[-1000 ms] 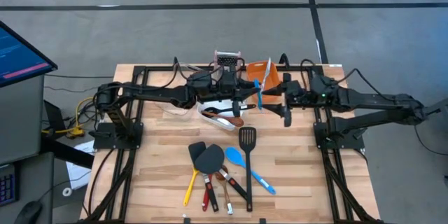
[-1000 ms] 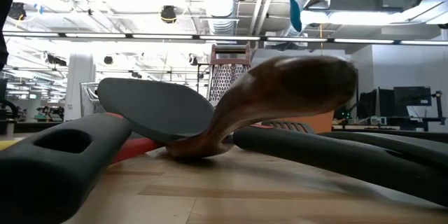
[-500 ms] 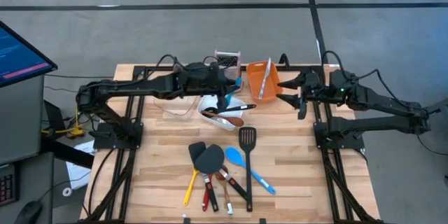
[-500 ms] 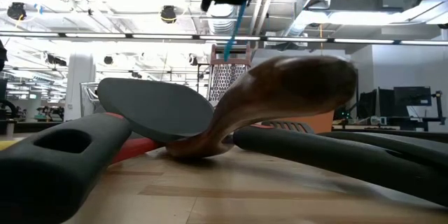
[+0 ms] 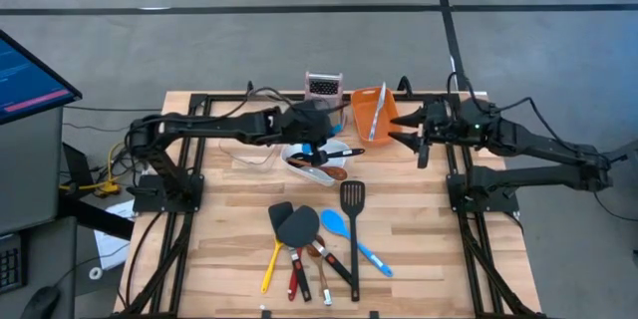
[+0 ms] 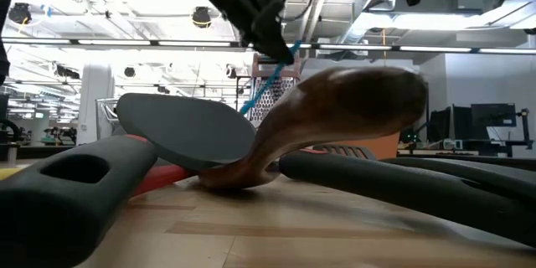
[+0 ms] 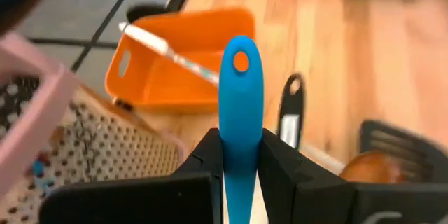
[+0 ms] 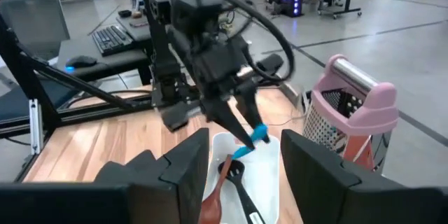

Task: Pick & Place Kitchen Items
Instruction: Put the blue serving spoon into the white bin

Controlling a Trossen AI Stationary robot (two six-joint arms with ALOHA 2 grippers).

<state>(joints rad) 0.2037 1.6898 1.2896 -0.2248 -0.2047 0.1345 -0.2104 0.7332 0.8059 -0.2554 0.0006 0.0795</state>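
Left gripper [image 7: 241, 161] clamped on blue spoon [image 7: 240, 105], over white tub [image 5: 304, 157]; next: lower, release. Right gripper [image 5: 417, 140] part-open, empty.

You're working in a robotics lab: an open hall with exposed ceiling ducts [image 6: 268, 4] and strip lights, a grey concrete floor [image 5: 249, 40], desks with keyboards [image 8: 115, 38] beyond the wooden table [image 5: 229, 219], a monitor [image 5: 30, 75] at left.
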